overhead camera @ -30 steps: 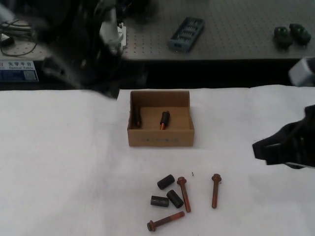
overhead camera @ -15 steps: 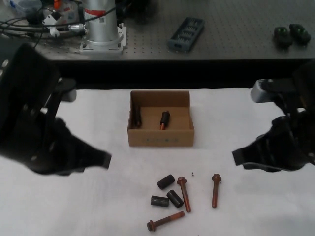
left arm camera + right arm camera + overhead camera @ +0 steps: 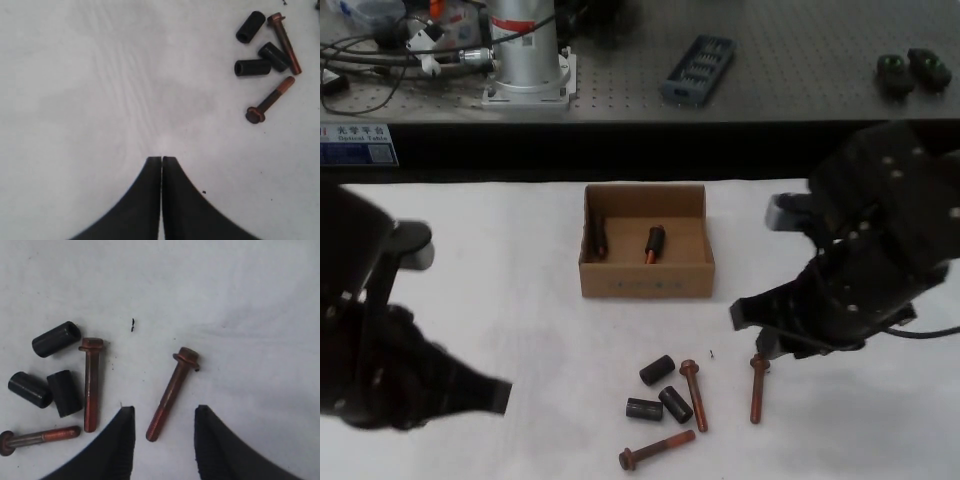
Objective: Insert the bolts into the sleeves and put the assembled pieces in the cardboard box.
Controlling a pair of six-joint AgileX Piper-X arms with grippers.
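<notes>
The cardboard box (image 3: 646,283) stands mid-table and holds two assembled pieces (image 3: 654,243), (image 3: 600,237). In front of it lie three black sleeves (image 3: 657,369), (image 3: 675,403), (image 3: 644,408) and three copper bolts (image 3: 693,394), (image 3: 757,386), (image 3: 656,450). My right gripper (image 3: 165,412) is open, its fingers straddling the threaded end of the rightmost bolt (image 3: 174,385) from above. My left gripper (image 3: 161,159) is shut and empty over bare cloth, well to the left of the sleeves (image 3: 252,67) and the nearest bolt (image 3: 270,100). In the high view the left arm (image 3: 380,360) is at the front left.
White cloth (image 3: 500,260) covers the table. Behind it a perforated bench carries a blue rack (image 3: 698,68), a metal post (image 3: 525,50), cables and two dark items (image 3: 913,70). A small black speck (image 3: 132,325) lies near the bolts.
The right arm has moved left and down over the rightmost bolt. The left arm has swung down from the back toward the front left of the table.
</notes>
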